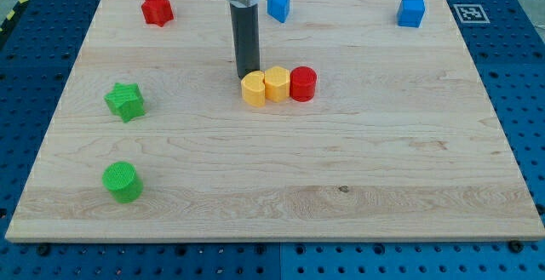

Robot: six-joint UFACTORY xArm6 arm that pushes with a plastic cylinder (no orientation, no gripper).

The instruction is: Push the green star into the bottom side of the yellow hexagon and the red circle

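Observation:
The green star (pixel 125 101) lies at the view's left, far from the other task blocks. The yellow hexagon (pixel 277 83) sits near the board's middle, touching the red circle (pixel 303 84) on its right and a yellow heart (pixel 254 88) on its left; the three form a row. My tip (pixel 247 76) stands just above the yellow heart's top edge, touching or nearly touching it, well to the right of the green star.
A green circle (pixel 123 182) lies at the lower left. A red star (pixel 157 9) is at the top left. A blue block (pixel 278 6) sits at the top middle beside the rod, and a blue cube (pixel 411 12) at the top right. The wooden board (pixel 383 186) rests on a blue pegboard.

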